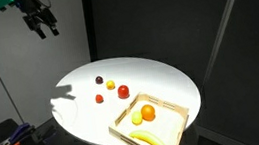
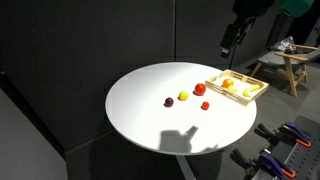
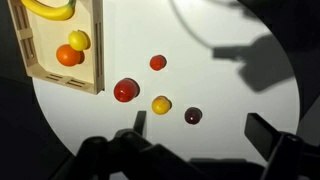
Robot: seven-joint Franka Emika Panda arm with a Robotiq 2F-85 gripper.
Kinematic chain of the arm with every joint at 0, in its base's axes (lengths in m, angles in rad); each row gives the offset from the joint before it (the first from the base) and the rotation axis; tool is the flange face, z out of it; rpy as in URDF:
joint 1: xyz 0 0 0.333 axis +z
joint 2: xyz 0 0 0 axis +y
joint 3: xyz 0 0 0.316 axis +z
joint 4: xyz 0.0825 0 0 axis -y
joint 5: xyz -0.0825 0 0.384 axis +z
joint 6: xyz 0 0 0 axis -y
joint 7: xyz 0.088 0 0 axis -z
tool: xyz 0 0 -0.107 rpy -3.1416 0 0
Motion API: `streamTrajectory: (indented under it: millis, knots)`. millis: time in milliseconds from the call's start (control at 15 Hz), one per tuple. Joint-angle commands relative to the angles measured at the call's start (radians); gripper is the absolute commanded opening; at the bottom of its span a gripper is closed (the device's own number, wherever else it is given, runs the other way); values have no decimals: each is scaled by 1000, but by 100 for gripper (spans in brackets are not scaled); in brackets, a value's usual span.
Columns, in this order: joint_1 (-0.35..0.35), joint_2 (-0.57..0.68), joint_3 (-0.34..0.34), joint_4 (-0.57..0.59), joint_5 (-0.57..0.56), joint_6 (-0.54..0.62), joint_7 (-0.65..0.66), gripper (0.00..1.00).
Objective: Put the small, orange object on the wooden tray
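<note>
The small orange-red ball (image 3: pixel 157 62) lies on the white round table, apart from the other fruits; it shows in both exterior views (image 1: pixel 100 99) (image 2: pixel 205 105). The pale wooden tray (image 3: pixel 98 50) sits at the table's edge (image 1: pixel 163 100) (image 2: pixel 258 92) and holds a big orange (image 1: pixel 148 111), a yellow fruit and a banana (image 1: pixel 149 141). My gripper (image 1: pixel 41 27) (image 2: pixel 232 40) hangs high above the table, open and empty. In the wrist view its fingers (image 3: pixel 200 128) frame the table near the dark ball.
A red ball (image 3: pixel 125 90), a yellow ball (image 3: pixel 161 104) and a dark purple ball (image 3: pixel 193 116) lie on the table (image 1: pixel 79 74) near the small orange-red one. Dark wall panels surround the table. A wooden chair (image 2: pixel 295 60) stands behind the tray.
</note>
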Motion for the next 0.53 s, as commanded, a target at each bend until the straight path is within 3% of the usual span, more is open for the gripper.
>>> streamTrajectory:
  millis: [0, 467]
  knots:
    - [28, 6, -24, 3, -17, -5, 13, 100]
    - [31, 6, -29, 6, -12, -9, 9, 100]
